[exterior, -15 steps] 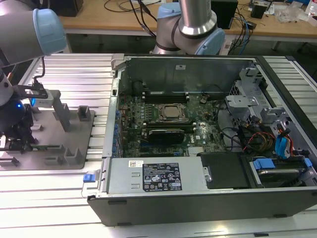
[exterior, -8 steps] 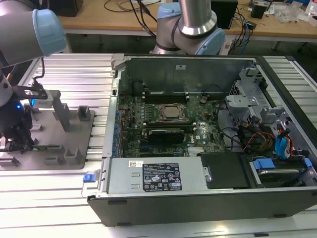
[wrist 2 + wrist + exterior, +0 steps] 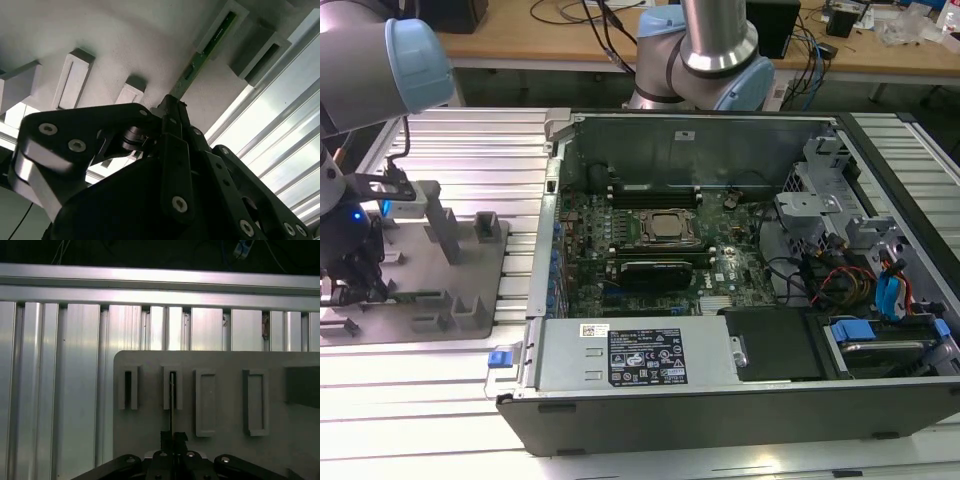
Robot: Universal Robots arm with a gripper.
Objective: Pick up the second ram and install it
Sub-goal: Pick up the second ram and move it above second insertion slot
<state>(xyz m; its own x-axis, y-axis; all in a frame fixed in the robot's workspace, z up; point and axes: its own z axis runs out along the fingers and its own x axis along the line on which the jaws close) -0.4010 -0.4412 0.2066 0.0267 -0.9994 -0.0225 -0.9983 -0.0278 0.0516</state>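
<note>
The second ram (image 3: 202,55) is a slim green stick. Its far end sits in a slotted grey holder (image 3: 227,17) on the grey fixture plate (image 3: 220,365). In the first wrist view the second ram (image 3: 171,405) appears edge-on as a thin line running from a slot down to the fingers. My gripper (image 3: 172,107) is shut on its near end, with the black fingertips (image 3: 167,437) pressed together on the stick. In the exterior view my gripper (image 3: 355,285) hangs low over the fixture plate (image 3: 470,300) at the exterior view's left, well away from the computer case.
The open computer case (image 3: 720,410) lies to the exterior view's right of the fixture, with the motherboard, a silver processor (image 3: 668,228) and a black expansion card (image 3: 660,270) inside. Grey posts (image 3: 445,230) stand on the fixture. Everything sits on a ribbed aluminium table (image 3: 60,365).
</note>
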